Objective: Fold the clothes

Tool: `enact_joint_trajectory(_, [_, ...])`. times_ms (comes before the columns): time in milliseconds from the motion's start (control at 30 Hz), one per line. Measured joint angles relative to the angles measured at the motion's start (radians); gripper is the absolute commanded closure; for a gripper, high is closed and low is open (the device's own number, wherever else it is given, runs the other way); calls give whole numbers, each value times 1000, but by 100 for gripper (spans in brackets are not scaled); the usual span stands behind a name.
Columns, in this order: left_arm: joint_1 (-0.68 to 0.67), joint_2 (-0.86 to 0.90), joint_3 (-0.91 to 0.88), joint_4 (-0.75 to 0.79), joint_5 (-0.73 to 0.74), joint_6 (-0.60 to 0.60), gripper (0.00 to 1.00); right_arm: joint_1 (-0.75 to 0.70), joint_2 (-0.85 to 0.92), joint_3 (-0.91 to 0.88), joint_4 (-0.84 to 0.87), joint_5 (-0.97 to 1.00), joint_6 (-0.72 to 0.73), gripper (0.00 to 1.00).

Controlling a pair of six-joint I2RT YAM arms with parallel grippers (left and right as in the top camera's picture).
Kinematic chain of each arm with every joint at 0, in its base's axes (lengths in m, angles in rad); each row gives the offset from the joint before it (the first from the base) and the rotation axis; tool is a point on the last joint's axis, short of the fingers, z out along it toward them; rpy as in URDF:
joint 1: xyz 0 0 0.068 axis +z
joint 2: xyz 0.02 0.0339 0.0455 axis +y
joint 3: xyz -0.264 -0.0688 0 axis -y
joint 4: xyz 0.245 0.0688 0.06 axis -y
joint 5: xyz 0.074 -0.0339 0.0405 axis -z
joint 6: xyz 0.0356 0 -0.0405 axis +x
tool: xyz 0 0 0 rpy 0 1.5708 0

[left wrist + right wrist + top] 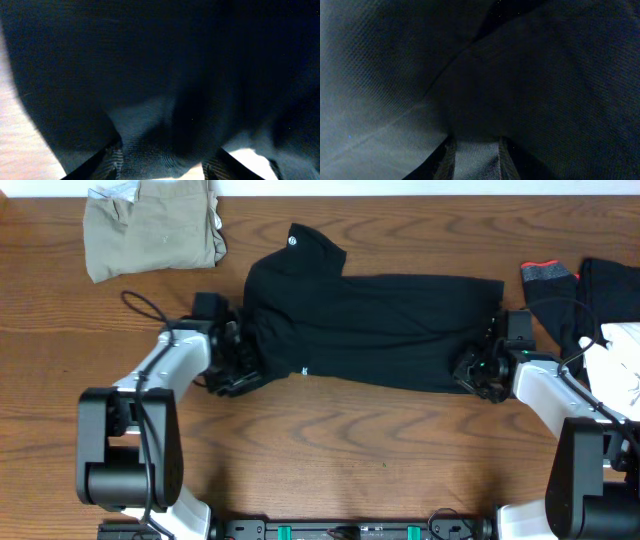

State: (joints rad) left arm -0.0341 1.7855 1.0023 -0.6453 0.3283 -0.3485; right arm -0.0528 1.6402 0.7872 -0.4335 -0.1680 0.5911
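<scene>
- Black garment [370,330]: lies across the middle of the table [330,465], stretched in a long flat band from left to right, with the collar end turned toward the far edge.
- Round white logo [293,237]: sits on that collar end, at the garment's far left corner.
- Left tool [238,370]: rests low on the table at the garment's left end, on the near side, and is closing on a wad of the black cloth.
- Left wrist view: shows ribbed black fabric bulging between the two fingers [114,161], with a sliver of pale table beside the right one; shows pale table at the lower left and lower right.
- Right tool [475,370]: rests at the garment's right end, at its near corner, and is letting go of a fold of the same black cloth.
- Right wrist view: shows a strip of fabric running between the right fingers [449,159] and filling the gap, with dark weave covering everything else and creases spreading up from the fingers.
- Khaki garment [150,225]: lies crumpled at the far left corner of the table, well apart from the black one.
- Dark garment with red-orange trim [548,275]: lies toward the far right corner, just beside the black garment's right end, with bare wood between them.
- White garment [625,350]: lies at the right edge of the table, partly cut off, beside the right arm.
</scene>
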Motion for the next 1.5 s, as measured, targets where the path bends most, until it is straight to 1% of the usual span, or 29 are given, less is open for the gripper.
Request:
enact_joint_trajectory(133, [95, 1, 0, -55, -5, -3, 49, -46, 0, 1, 0, 0, 0, 69])
enact_joint_trajectory(267, [153, 3, 0, -93, -10, -2, 50, -85, 0, 2, -1, 1, -5, 68])
enact_joint_trajectory(367, [163, 4, 0, -113, -16, 2, 49, -89, 0, 5, -3, 4, -10, 66])
enact_joint_trajectory(600, [163, 4, -2, -148, -35, 6, 49, -90, 4, 28, -33, 35, -40, 55])
enact_joint_trajectory(833, [165, -25, -18, -181, -76, 9, 49, -90, 14, 103, -110, 91, -75, 53])
enact_joint_trajectory(967, [168, -112, -31, -211, -120, 10, 40, -90, 16, 184, -191, 103, -100, 52])
enact_joint_trajectory(1100, [170, -240, -31, -245, -143, 10, 35, -90, 16, 297, -311, 101, -116, 53])
enact_joint_trajectory(1167, [170, -292, -31, -272, -142, 10, 33, -90, 16, 351, -382, 78, -142, 52])
enact_joint_trajectory(1233, [169, -329, -31, -288, -115, 16, 28, -90, 16, 382, -449, 34, -179, 50])
enact_joint_trajectory(1333, [148, -352, -31, -280, -29, 47, 22, -79, 16, 381, -513, -19, -228, 41])
enact_joint_trajectory(1400, [110, -352, -31, -253, 28, 63, 18, -57, 16, 367, -520, -39, -260, 39])
enact_joint_trajectory(1500, [43, -348, -31, -201, 74, 58, 15, -27, 16, 339, -506, -58, -279, 38])
